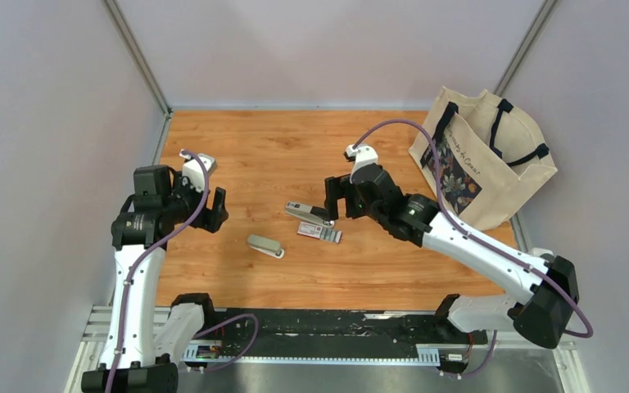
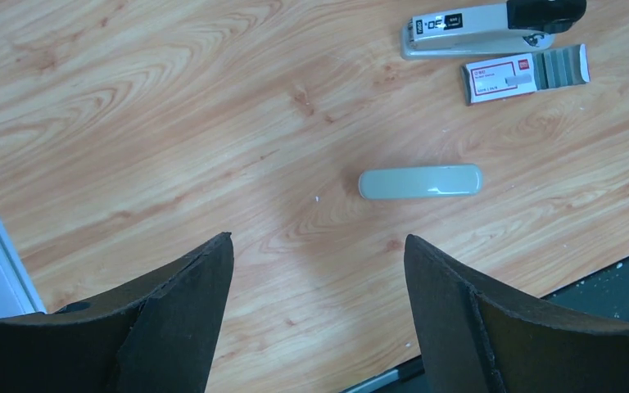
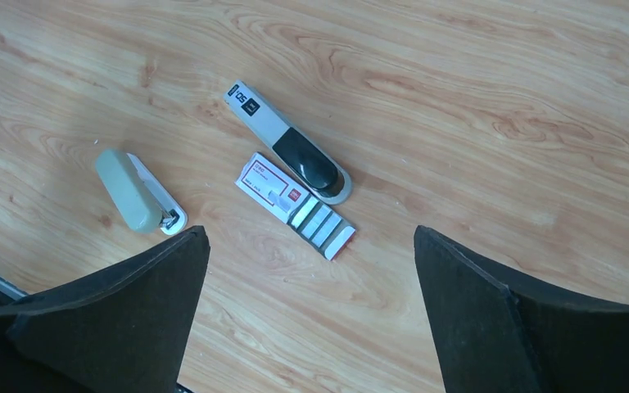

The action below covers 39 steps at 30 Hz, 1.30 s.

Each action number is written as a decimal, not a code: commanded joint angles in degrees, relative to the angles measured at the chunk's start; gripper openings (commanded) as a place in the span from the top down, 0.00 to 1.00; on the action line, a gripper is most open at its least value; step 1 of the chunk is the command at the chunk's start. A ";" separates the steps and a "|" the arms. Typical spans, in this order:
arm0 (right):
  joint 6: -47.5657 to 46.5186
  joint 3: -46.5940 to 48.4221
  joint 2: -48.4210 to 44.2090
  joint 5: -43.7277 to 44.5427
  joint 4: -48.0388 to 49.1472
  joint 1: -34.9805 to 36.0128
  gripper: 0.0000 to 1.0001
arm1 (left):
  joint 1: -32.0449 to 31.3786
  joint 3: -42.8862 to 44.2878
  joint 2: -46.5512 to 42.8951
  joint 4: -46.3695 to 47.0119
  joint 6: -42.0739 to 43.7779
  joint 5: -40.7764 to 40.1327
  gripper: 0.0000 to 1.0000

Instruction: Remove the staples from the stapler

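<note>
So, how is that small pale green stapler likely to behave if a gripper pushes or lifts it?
The small stapler has a smooth, glossy, rounded top, so a grip from above may slip; closing on its long sides seems safer. It lies low and long on the table, so a push should probably slide it rather than roll or tip it. It looks rigid.

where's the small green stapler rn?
Top view: the small green stapler lies on the table, left of centre, just near-left of the red-and-white box and the larger grey stapler.

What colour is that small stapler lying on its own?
Pale grey-green. The small stapler shows best in the right wrist view.
</note>
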 commanded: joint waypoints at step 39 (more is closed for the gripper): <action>-24.97 27.98 39.17 -21.12 -3.48 16.43 0.26 | 15.59 -4.92 1.41 -5.03 4.60 10.06 0.12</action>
